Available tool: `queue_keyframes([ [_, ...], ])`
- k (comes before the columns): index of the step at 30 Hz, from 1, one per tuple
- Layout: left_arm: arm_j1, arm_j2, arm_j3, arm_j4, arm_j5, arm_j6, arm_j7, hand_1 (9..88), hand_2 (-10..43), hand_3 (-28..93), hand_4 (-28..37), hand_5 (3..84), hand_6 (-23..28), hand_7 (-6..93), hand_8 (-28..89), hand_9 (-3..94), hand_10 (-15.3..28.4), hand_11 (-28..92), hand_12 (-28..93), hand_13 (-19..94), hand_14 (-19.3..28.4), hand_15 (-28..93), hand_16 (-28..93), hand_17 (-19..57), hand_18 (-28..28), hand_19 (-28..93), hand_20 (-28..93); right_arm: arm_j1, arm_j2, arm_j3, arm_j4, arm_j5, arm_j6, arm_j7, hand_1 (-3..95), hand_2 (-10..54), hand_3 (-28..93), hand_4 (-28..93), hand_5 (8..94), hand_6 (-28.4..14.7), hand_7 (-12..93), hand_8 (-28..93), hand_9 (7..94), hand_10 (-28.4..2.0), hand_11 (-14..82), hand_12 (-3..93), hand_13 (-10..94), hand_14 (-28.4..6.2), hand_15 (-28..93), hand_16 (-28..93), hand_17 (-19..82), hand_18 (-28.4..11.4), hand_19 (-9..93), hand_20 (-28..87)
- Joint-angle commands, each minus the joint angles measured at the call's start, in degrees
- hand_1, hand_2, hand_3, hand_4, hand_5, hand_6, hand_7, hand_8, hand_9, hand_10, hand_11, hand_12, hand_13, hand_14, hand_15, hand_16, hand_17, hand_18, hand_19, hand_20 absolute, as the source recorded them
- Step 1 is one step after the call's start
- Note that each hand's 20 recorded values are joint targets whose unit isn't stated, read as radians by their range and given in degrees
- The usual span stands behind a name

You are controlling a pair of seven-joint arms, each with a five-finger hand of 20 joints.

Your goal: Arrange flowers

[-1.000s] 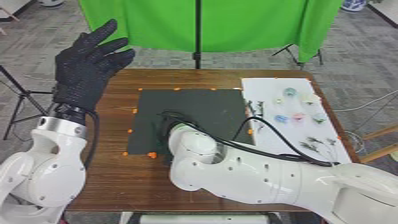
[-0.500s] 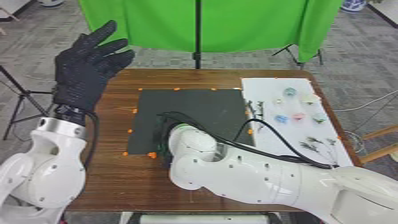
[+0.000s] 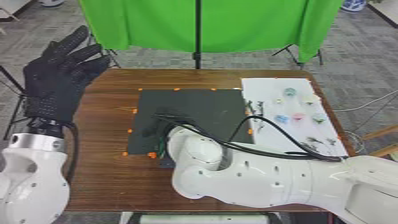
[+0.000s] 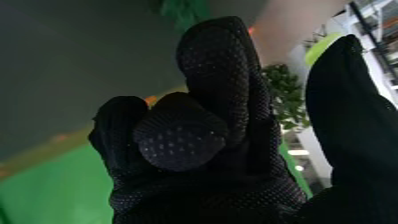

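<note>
1. Head view: we find the left hand point(image 3: 55, 77) raised at the counter's point(image 3: 102, 175) left side, fingers extended and spaced apart.
2. Head view: we place the right hand point(image 3: 174, 121) over the black mat point(image 3: 200, 102), its dark glove hard to separate from the mat.
3. Head view: we record the task's flowers on the white sheet point(image 3: 266, 85), on the right part of the counter. A blue flower point(image 3: 282, 119), a pink flower point(image 3: 298, 117) and a pale green flower point(image 3: 320, 118) sit side by side, with a teal flower point(image 3: 290, 92) farther back. Leafy sprigs point(image 3: 313, 142) lie nearer the robot.
4. Head view: we note a green curtain point(image 3: 142, 30) beyond the counter.
5. Right wrist view: we see the right hand with one finger extended, another bent, and the thumb standing well apart. Green leaves point(image 4: 284, 95) appear between finger and thumb; we cannot tell whether they touch the glove.
</note>
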Motion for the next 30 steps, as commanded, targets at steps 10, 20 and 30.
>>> queue_keyframes([
  [10, 18.17, -5.06, -9.49, -4.63, -0.26, 4.26, 0.47, 20.5, 9.1, 77, -28.3, 34.8, 9.2, 12.7, -9, 29.8, 19.6, 27, 10, 24, 27.1, 51, -10, -6.4, 23.9, 64, 8, -8.57, 13.53, 11.98, -8.42, -3.56, -4.82, -1.36, 30.5, -1.2, 70, -24, 69.8, -6.8, 18, -11, 80.5, -15.3, 42.0, 20.6, 78, -9.6, 73, 20, 50, -21.2, 93, 34],
  [20, 24.63, -5.4, -12.56, -5.53, -1.67, 5.29, 4.81, 20.5, 9.0, 77, -28.3, 34.8, 9.1, 12.7, -9, 29.9, 19.7, 26, 10, 24, 27.2, 51, -10, -6.4, 23.9, 64, 7, -20.25, 24.81, 25.26, -16.15, -12.57, -6.55, 0.82, 31.1, -1.9, 71, -23, 63.1, -8.0, 15, -10, 75.2, -18.3, 27.3, 16.6, 74, -11.7, 70, 18, 47, -22.2, 93, 24],
  [30, 24.78, -5.81, -12.45, -5.42, -1.69, 5.12, 4.2, 20.5, 9.0, 77, -28.3, 34.7, 9.1, 12.7, -9, 29.8, 19.6, 26, 10, 24, 27.1, 51, -10, -6.5, 23.9, 64, 7, -35.64, 32.21, 39.61, -21.57, -22.44, -7.12, 5.88, 32.1, -2.3, 70, -23, 59.0, -8.7, 13, -10, 69.6, -21.0, 20.1, 14.9, 72, -13.4, 69, 16, 45, -22.8, 93, 16],
])
